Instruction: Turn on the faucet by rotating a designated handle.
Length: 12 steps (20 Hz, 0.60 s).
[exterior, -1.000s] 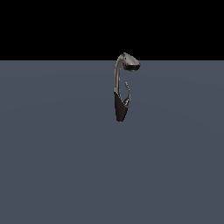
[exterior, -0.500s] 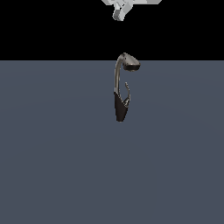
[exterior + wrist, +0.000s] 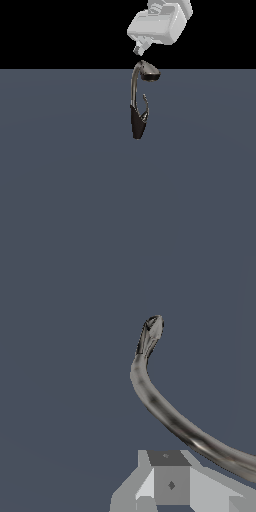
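Observation:
The faucet (image 3: 134, 92) stands in the middle of the exterior view: a dark tapered base (image 3: 138, 125), a tall arched neck and a flattened spout head (image 3: 150, 74). The handle (image 3: 145, 106) is a thin curved grey lever rising from the base on the exterior view's right of the neck. My gripper (image 3: 139, 49) hangs from the white hand (image 3: 156, 24) just above the top of the arch, not touching it. Only one fingertip shows, so the jaw gap is unclear. The wrist view shows the neck (image 3: 172, 418), the spout head (image 3: 151, 331) and my gripper (image 3: 170, 471); the handle is hidden there.
A flat grey-blue floor (image 3: 60, 175) spreads around the faucet on all sides. The background above the floor's far edge is black. Nothing else stands on the floor.
The white hand has come down from the top edge of the exterior view to just above the faucet's arch. The faucet and handle have not moved.

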Motion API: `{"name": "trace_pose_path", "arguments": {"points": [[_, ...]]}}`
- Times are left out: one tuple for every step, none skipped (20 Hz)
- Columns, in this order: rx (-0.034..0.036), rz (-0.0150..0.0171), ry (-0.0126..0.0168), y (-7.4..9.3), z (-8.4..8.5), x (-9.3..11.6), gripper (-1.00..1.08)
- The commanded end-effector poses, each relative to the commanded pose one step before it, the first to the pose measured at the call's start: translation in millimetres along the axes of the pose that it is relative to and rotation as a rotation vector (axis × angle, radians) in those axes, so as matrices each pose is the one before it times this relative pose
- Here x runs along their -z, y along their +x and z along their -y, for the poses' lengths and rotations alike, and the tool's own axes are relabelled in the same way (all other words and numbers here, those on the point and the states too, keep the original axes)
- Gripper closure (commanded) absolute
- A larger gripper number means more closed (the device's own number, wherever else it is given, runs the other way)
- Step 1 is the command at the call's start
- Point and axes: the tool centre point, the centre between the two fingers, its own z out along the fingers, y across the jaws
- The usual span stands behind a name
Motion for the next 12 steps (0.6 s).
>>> {"name": "trace_pose_path", "arguments": {"points": [[-0.05580,0.02574,0.01723,19.49,6.02,-11.50,1.08],[-0.02202,0.01024,0.00646,7.71,2.39,-4.65,1.08],[-0.02208,0.01028,0.00636,7.74,2.37,-4.71,1.08],[-0.02212,0.01032,0.00627,7.75,2.35,-4.77,1.08],[-0.02217,0.01036,0.00617,7.77,2.33,-4.82,1.08],[-0.02221,0.01040,0.00607,7.79,2.31,-4.87,1.08],[-0.02226,0.01044,0.00598,7.81,2.29,-4.92,1.08],[-0.02209,0.01038,0.00583,7.76,2.24,-4.91,1.08],[-0.02112,0.00994,0.00547,7.42,2.12,-4.72,1.08],[-0.02000,0.00943,0.00509,7.03,1.99,-4.50,1.08],[-0.01890,0.00892,0.00473,6.65,1.86,-4.27,1.08],[-0.01777,0.00841,0.00438,6.26,1.74,-4.03,1.08]]}}
